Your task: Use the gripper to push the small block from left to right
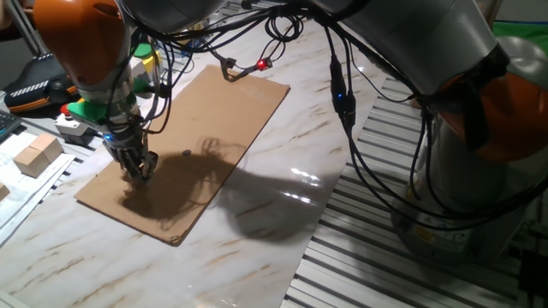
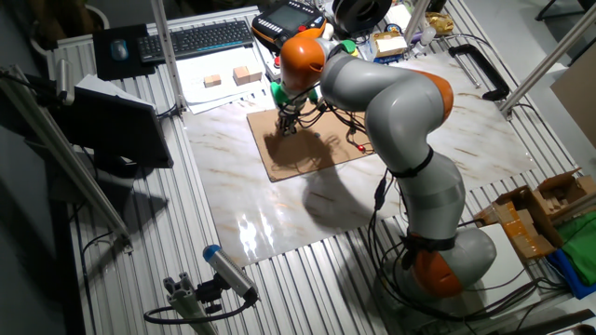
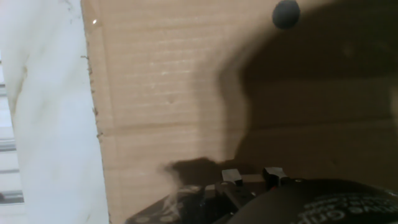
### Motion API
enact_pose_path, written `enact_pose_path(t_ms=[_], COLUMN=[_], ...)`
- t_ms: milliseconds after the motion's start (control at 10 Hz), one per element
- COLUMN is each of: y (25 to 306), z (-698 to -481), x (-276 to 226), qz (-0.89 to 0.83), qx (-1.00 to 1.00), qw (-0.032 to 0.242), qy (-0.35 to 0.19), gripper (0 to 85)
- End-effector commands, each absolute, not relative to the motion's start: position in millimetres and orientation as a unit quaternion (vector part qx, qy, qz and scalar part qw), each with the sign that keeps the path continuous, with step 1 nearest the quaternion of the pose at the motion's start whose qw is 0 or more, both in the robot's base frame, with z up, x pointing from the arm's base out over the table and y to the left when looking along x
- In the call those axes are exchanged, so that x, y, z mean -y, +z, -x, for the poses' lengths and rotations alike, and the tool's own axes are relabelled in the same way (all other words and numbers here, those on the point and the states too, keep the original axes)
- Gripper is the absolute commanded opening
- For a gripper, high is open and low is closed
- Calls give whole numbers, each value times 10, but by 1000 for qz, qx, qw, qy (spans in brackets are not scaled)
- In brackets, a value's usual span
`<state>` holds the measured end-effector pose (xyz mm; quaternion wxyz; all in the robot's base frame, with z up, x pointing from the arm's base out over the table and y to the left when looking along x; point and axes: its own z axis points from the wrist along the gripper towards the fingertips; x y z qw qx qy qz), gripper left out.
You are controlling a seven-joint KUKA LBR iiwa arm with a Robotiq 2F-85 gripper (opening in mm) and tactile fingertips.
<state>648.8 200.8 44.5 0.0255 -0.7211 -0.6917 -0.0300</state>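
My gripper (image 1: 137,171) stands fingers-down on the near-left part of a brown cardboard sheet (image 1: 224,107), fingers drawn together and most likely holding something. A small dark round object (image 1: 187,154) lies on the cardboard a short way to its right, apart from it. In the hand view this dark object (image 3: 286,14) is at the top right, well ahead of the gripper (image 3: 252,177) with bare cardboard (image 3: 161,93) between. In the other fixed view the gripper (image 2: 285,128) is at the sheet's far-left corner (image 2: 317,156). I see no other block on the cardboard.
A pale wooden block (image 1: 38,156) lies on white paper left of the cardboard; two such blocks (image 2: 247,73) show in the other fixed view. Cables with a red light (image 1: 262,64) hang over the sheet's far end. The arm's base (image 2: 447,261) stands at the right.
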Motion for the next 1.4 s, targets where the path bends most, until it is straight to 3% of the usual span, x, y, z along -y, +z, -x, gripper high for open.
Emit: enact_pose_path(t_ms=[0, 100, 200, 500, 900, 1300], y=[437, 435, 425, 470, 866, 1142], z=[-6495, -6503, -6509, -6521, -6531, -6528], x=[-1987, -1959, -1936, -1901, -1651, -1314], qz=[721, 722, 719, 711, 684, 613], qx=[692, 691, 694, 703, 729, 790], qw=[24, 23, 21, 10, 2, -17], qy=[-32, -30, -32, -25, -5, 9], gripper=[117, 350, 477, 637, 610, 433])
